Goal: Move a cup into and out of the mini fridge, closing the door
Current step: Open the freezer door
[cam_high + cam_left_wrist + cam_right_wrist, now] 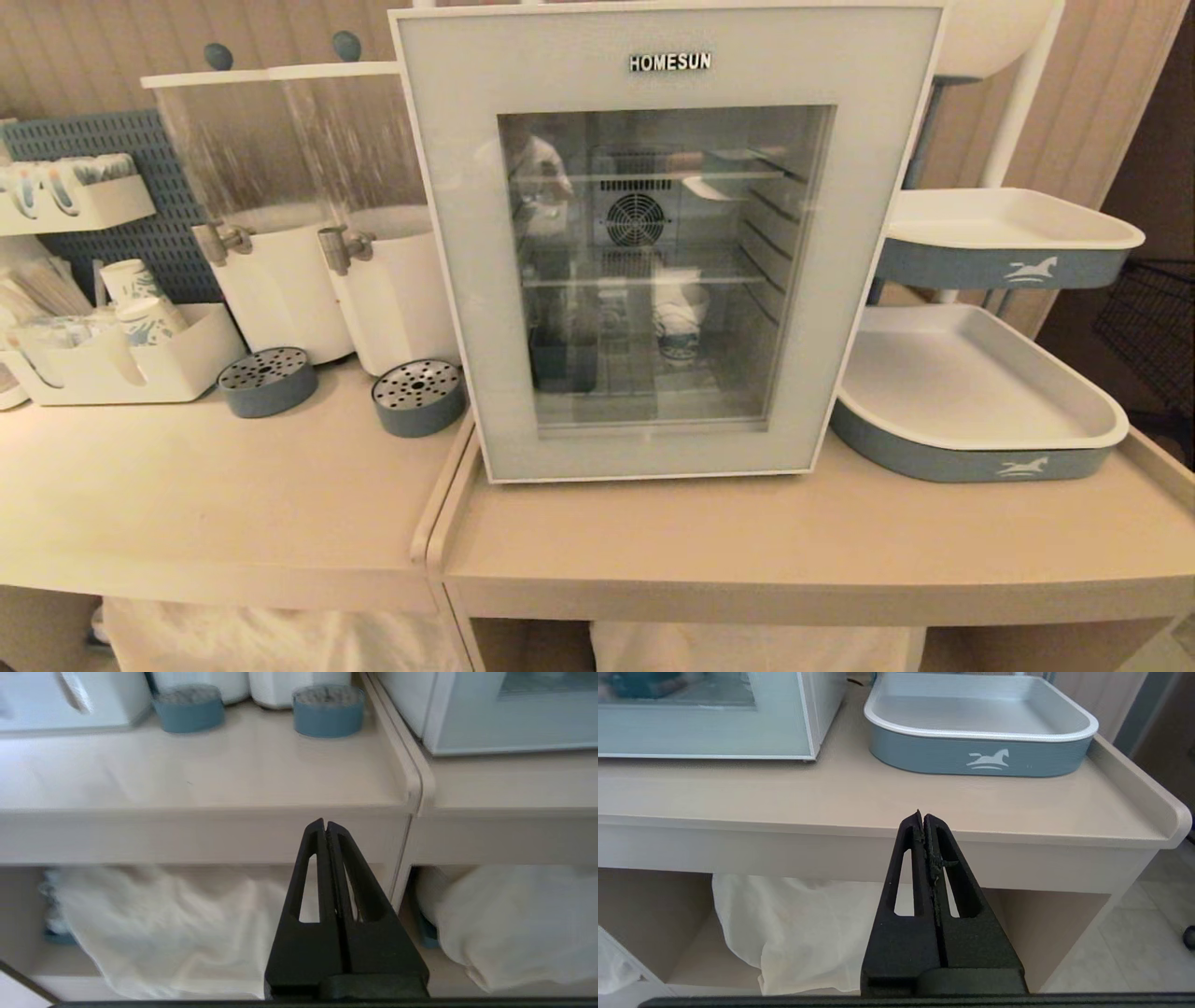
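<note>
Head view shows the mini fridge (667,243) on the worktop (794,551), its door (448,280) closed, the cup (679,322) inside behind reflective glass. Left gripper (325,823) and right gripper (922,815), both closed and empty, hang below; a misjudged pull may shove the fridge.

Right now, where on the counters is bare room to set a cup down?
Bare: the strip before the fridge, the left counter before the drip cups, and the lower tray. Crowded: left rear, by the dispensers and organiser.
</note>
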Controlling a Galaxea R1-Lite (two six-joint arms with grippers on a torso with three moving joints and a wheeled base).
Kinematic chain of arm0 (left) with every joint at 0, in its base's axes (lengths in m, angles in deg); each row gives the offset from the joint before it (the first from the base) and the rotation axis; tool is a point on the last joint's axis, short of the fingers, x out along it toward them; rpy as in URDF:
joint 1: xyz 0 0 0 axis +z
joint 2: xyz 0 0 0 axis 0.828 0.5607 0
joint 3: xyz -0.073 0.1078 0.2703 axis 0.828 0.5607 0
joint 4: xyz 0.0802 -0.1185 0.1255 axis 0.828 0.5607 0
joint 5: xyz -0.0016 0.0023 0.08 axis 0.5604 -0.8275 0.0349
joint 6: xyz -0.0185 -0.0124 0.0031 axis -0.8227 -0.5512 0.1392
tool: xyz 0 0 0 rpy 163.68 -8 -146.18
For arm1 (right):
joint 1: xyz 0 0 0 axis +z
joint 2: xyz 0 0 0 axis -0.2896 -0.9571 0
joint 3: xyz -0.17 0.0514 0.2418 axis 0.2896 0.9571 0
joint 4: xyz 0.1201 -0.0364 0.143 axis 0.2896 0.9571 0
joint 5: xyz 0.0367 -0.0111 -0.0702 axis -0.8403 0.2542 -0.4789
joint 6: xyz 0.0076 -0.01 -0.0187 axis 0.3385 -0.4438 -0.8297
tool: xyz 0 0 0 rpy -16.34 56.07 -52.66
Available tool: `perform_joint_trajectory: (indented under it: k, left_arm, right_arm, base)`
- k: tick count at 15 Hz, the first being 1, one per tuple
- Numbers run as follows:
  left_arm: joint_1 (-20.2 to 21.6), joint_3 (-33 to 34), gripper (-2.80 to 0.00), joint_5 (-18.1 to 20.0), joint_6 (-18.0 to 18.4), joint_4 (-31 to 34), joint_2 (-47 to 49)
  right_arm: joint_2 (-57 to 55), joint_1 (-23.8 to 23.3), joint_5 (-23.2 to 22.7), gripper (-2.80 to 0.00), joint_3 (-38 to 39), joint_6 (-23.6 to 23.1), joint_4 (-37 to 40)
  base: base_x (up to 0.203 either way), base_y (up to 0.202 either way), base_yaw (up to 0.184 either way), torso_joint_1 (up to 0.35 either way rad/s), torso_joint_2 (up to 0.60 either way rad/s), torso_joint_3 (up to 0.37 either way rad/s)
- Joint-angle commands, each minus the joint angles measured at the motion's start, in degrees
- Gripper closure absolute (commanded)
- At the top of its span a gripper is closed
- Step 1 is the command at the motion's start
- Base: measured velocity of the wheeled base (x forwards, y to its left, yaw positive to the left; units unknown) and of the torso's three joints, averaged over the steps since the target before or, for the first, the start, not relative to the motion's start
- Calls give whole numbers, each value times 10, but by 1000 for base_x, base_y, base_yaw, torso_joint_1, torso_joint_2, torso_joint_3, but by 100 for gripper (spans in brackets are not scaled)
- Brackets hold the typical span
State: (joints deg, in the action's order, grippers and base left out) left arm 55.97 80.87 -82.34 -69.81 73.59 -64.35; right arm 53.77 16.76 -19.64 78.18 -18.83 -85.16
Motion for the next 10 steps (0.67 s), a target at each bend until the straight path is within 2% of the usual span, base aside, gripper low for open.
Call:
perform_joint_trajectory:
  k: [1, 3, 5, 7, 8, 10]
  left_arm:
    - [0, -29, 0, -4, 3, 5, 0]
    - [0, -145, 0, -8, 4, 78, 10]
    - [-1, -348, 0, -9, 2, 175, 59]
    - [-3, -518, 0, -10, -12, 244, 159]
    - [-5, -576, 0, -10, -20, 266, 227]
    - [-11, -647, 0, -3, -32, 294, 350]
  right_arm:
    - [-1, 0, 0, 0, 0, -1, 1]
    - [0, 0, 0, 0, 0, 0, 1]
    - [-1, 0, 0, 0, 0, 2, 2]
    - [-1, 0, 0, 0, -1, 2, 2]
    - [-1, 0, 0, 0, -1, 2, 2]
    - [-1, 0, 0, 0, -1, 3, 3]
  base:
    - [0, 0, 0, 0, 0, 0]
    - [0, 0, 0, 0, 0, 0]
    - [0, 0, 0, 0, 0, 0]
    - [0, 0, 0, 0, 0, 0]
    - [0, 0, 0, 0, 0, 0]
    - [0, 0, 0, 0, 0, 0]
